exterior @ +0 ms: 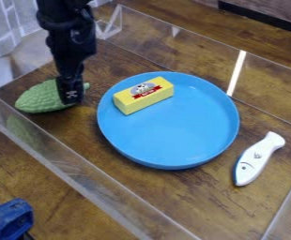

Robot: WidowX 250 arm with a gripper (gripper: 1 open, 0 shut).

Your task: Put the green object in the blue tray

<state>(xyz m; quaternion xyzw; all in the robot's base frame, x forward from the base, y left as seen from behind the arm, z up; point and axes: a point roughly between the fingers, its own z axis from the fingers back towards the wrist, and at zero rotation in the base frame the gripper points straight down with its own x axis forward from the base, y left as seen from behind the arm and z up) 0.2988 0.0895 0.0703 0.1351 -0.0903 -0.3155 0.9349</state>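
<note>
The green object (40, 96), a knobbly oval lump, lies on the wooden table at the left, just outside the blue tray (179, 131). My black gripper (69, 91) hangs straight down over the lump's right end, its fingertips at or just above its surface, and partly covers it. The jaws look open with nothing held between them. The tray is a wide round blue plate in the middle of the view.
A yellow block with a red-white label (145, 94) lies on the tray's upper left part. A white fish-shaped toy (254, 159) rests on the table to the tray's right. Clear plastic walls (60, 159) surround the work area.
</note>
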